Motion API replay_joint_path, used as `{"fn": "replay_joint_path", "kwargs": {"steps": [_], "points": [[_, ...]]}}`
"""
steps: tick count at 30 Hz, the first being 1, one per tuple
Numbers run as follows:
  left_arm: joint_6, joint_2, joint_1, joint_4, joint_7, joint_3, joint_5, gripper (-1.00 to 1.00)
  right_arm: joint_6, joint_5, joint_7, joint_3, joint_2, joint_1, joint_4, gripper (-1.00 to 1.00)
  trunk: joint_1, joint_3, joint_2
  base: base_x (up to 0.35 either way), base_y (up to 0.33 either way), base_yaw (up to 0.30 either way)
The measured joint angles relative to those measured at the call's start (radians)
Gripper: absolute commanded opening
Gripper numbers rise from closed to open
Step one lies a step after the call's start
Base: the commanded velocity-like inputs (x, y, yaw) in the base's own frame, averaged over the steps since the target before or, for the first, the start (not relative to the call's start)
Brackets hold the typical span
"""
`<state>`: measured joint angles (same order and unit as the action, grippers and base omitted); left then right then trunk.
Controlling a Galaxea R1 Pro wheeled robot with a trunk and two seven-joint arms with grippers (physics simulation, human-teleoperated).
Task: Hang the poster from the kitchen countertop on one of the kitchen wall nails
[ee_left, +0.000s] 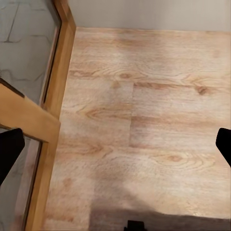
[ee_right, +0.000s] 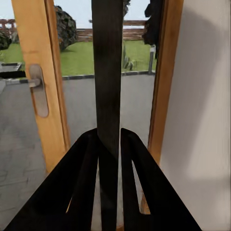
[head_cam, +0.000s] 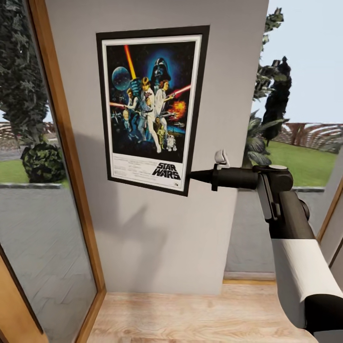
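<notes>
We are holding the poster (head_cam: 151, 109) in the air in front of the grey wall (head_cam: 157, 228), right gripper (head_cam: 194, 176) pinching its lower right edge, not yet at a nail. Left gripper (ee_left: 115, 144) is hanging spread wide, holding nothing, over the wooden floor (ee_left: 144, 96).

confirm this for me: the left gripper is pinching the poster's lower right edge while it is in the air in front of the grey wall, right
Not the left. The head view shows the right gripper pinching the poster at its lower right edge, in the air in front of the grey wall. The right wrist view shows its fingers closed on the black frame. The left gripper points at the wooden floor, open.
</notes>
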<state>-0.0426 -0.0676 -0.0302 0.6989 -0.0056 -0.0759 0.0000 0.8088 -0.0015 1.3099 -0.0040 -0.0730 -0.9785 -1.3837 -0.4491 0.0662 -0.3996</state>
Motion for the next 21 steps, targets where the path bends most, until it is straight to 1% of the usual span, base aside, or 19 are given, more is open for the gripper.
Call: {"fn": "replay_joint_path", "kwargs": {"steps": [21], "points": [[0.0, 0.0, 0.0, 0.0, 0.0, 0.0, 0.0, 1.0, 0.0, 0.0, 0.0, 0.0, -0.002, 0.0, 0.0, -1.0, 0.0, 0.0, 0.0, 0.335, 0.097, 0.0]]}}
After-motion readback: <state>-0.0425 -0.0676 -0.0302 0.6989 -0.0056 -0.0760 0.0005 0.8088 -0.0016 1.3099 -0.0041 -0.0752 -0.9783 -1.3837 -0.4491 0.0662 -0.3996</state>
